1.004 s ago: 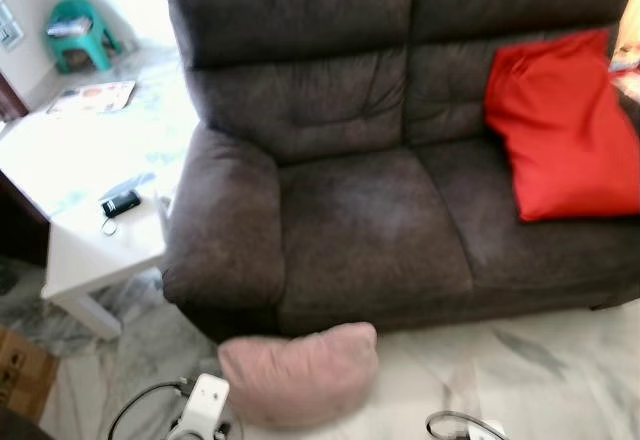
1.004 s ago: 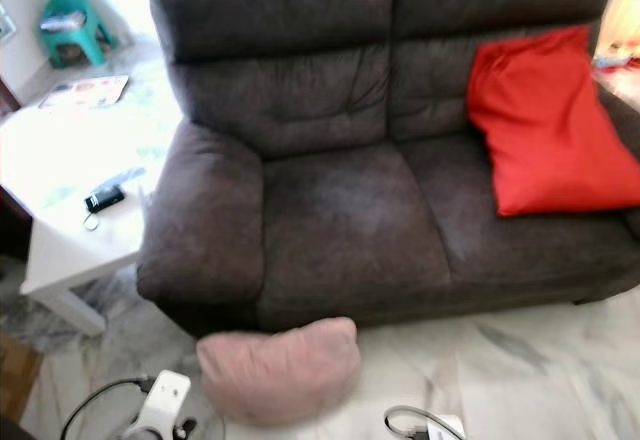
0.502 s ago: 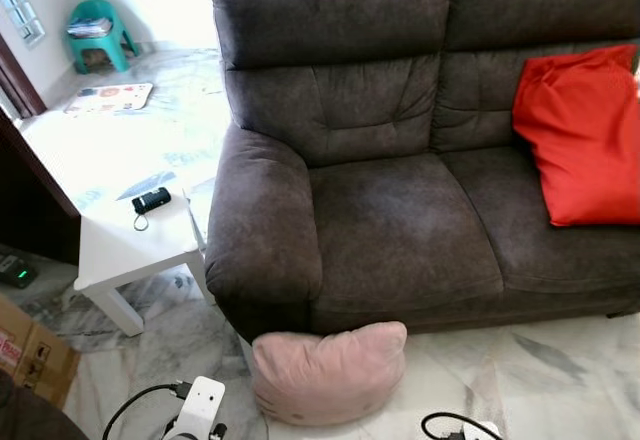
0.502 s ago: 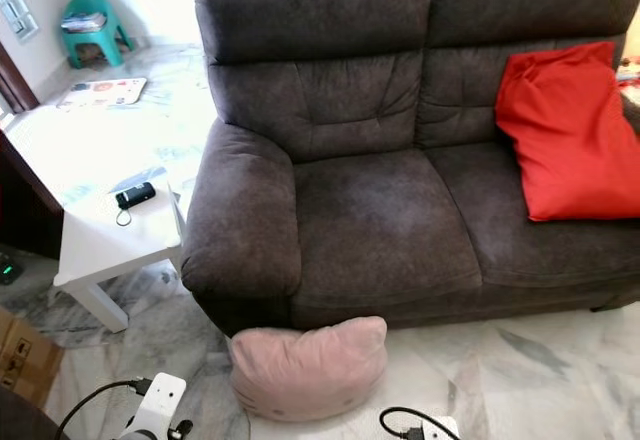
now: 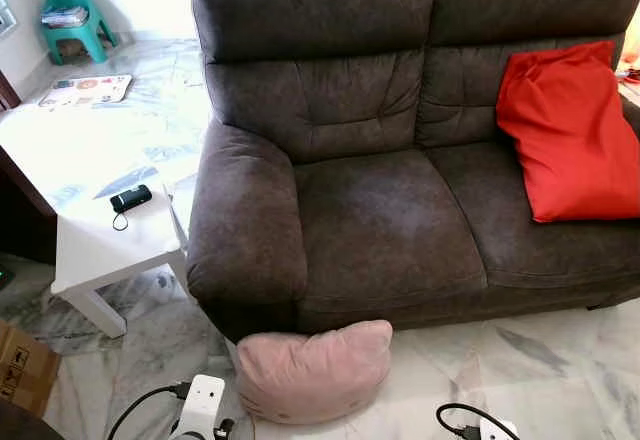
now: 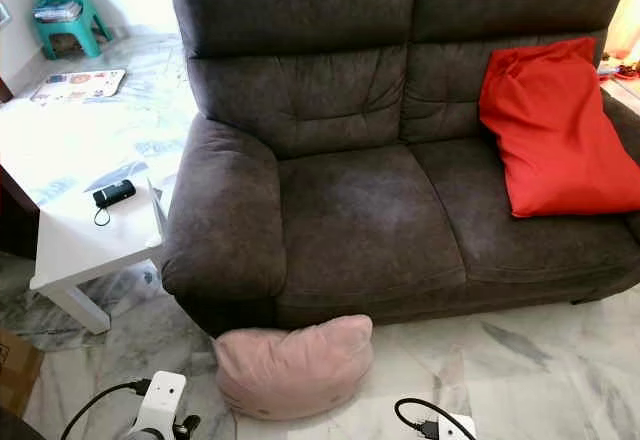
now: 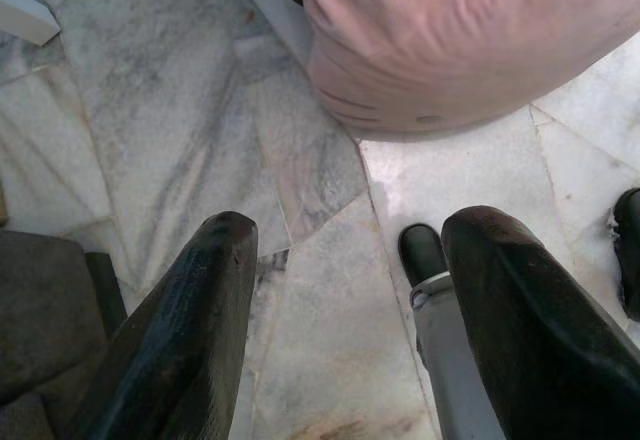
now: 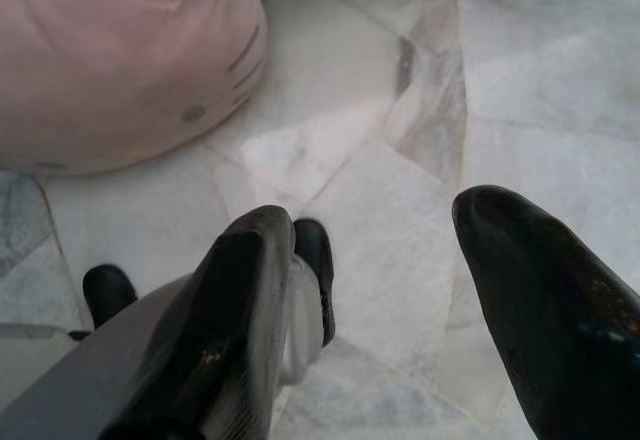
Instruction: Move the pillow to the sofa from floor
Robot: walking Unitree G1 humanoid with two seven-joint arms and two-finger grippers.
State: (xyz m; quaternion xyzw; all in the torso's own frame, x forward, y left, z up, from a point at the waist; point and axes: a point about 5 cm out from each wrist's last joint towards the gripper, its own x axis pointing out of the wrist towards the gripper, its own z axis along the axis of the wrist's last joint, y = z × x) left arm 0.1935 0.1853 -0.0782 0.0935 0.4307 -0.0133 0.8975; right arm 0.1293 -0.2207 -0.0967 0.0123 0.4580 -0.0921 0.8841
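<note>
A pale pink pillow (image 5: 312,370) lies on the marble floor, pressed against the front of the dark grey sofa (image 5: 385,225) below its left seat. Both seats are bare except for a red cushion (image 5: 570,130) leaning at the right end. My left gripper (image 7: 350,230) hangs open low over the floor, a short way from the pink pillow (image 7: 460,40). My right gripper (image 8: 375,210) is open too, above the tiles, with the pillow (image 8: 110,60) just ahead of it. Neither touches the pillow.
A low white side table (image 5: 100,250) with a small black device (image 5: 130,198) stands left of the sofa arm. A cardboard box (image 5: 22,370) sits at the lower left, a green stool (image 5: 68,22) far back. My own feet (image 7: 422,252) stand on the tiles.
The whole picture has swung sideways and back, so the camera moved. The pillow, sofa and cushion keep their places, and nothing was taken hold of.
</note>
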